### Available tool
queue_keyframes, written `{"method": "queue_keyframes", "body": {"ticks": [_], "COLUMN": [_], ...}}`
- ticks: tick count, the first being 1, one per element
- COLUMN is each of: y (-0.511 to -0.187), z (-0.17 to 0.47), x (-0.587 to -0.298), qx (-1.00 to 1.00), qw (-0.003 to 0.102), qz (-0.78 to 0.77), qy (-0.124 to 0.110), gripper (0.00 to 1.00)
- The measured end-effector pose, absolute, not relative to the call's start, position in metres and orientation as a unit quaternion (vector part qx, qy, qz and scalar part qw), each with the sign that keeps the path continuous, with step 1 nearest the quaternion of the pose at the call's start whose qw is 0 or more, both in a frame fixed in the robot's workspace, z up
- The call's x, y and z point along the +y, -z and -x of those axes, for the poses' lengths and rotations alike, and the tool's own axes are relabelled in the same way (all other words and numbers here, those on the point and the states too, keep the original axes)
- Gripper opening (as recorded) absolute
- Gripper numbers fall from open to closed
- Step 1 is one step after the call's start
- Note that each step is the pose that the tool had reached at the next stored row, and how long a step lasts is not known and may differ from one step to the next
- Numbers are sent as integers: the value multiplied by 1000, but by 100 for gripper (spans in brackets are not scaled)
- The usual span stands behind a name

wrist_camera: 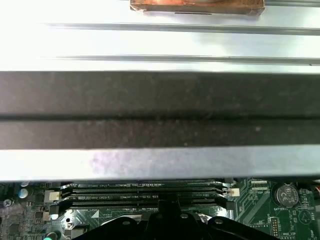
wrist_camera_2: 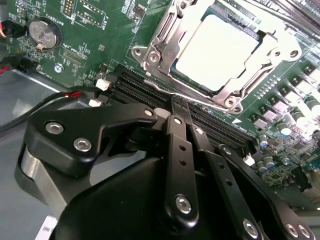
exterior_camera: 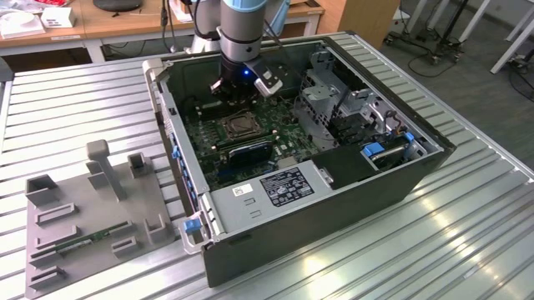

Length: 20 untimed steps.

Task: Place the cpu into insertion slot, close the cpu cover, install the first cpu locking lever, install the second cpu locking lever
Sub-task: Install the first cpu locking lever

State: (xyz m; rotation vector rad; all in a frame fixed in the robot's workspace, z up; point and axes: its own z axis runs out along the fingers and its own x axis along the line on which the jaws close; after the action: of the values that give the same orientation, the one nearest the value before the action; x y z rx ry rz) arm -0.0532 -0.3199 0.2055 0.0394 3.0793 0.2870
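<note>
Down inside the open case (exterior_camera: 334, 206), over the green board (wrist_camera_2: 95, 45): gripper (wrist_camera_2: 181, 102), fingers pressed together, pinching nothing visible. Tip poised above the long black memory slots (wrist_camera_2: 135, 87), just short of the socket edge that faces them.

Chip (wrist_camera_2: 220, 50) flat in the socket (wrist_camera_2: 192, 84), near the middle of the board, pale metal top showing through the cut-out. Cover (wrist_camera_2: 161, 37) folded down around it, framing all four sides. Judged from that: placing done, cover shut.

Key relation: socket straight ahead of the fingertips, just beyond the memory slots, toward the board's middle. Thin metal lever (wrist_camera_2: 159, 87) along the socket edge nearest the tip, long axis parallel to the memory slots and crosswise to the line of the closed fingers. Very close to the tip, though cannot tell whether in contact. Cannot tell either whether hooked under its catch or lying loose.

From the exterior view, gripper between the socket and the case's far wall, socket on the nearer side of it.
</note>
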Motion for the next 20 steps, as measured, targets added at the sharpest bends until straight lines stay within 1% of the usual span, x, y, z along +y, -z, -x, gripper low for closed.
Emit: {"method": "queue_keyframes", "body": {"ticks": [20], "y": [-218], "z": [54], "x": [-320], "qx": [995], "qw": [26], "qz": [-13], "qy": [-93], "gripper": [11]}}
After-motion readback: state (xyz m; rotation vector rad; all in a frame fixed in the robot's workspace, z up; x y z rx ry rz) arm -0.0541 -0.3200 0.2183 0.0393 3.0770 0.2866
